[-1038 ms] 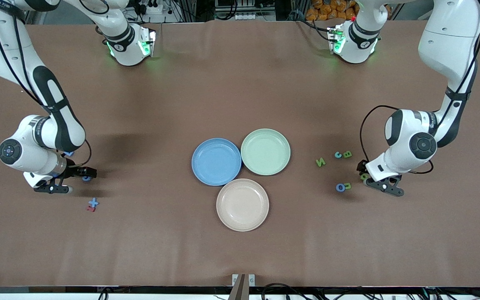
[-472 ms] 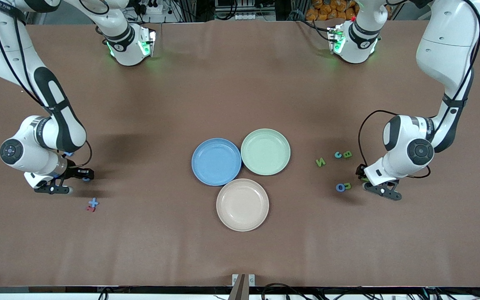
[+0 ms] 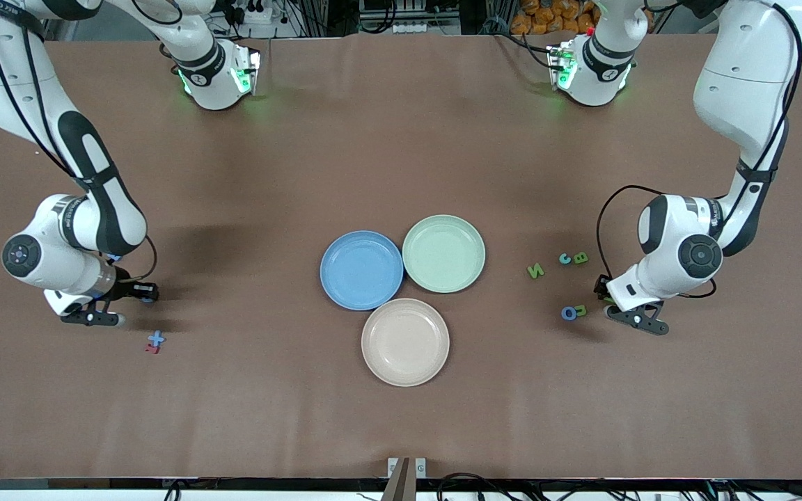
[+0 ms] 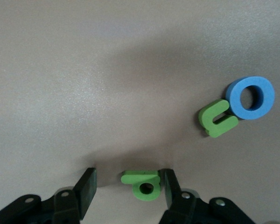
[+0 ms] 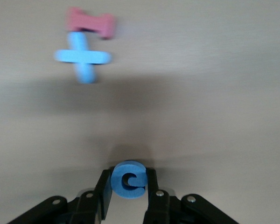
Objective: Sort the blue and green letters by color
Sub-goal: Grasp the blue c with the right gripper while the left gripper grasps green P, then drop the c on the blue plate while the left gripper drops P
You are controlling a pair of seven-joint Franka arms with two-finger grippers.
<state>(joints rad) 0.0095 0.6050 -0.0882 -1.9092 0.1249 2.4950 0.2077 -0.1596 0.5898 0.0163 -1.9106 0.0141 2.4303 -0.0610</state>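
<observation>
Left tool (image 4: 126, 186) low, fingers apart (right tool (image 5: 128, 189) clamped)

Mid-table we note three plates: two side by side (image 3: 361, 270) (image 3: 443, 253), touching, the third plate (image 3: 405, 342) nearer the camera.

Toward the left arm's end lie the N (image 3: 535, 271), then the small c (image 3: 565, 259) beside the B (image 3: 580, 257). Nearer the camera, the O (image 3: 569, 313) touches the u (image 3: 581, 310). One more letter (image 4: 142, 184) lies between the fingers of the left gripper (image 4: 128, 179), against one only.

Toward the right arm's end, the plus (image 3: 156, 338) touches the I piece (image 3: 152, 348). The right gripper (image 5: 128, 186) is down at the table, the large C (image 5: 127, 175) pinched between its fingers.

Blue and green letters (image 3: 569, 313), flat, scattered
</observation>
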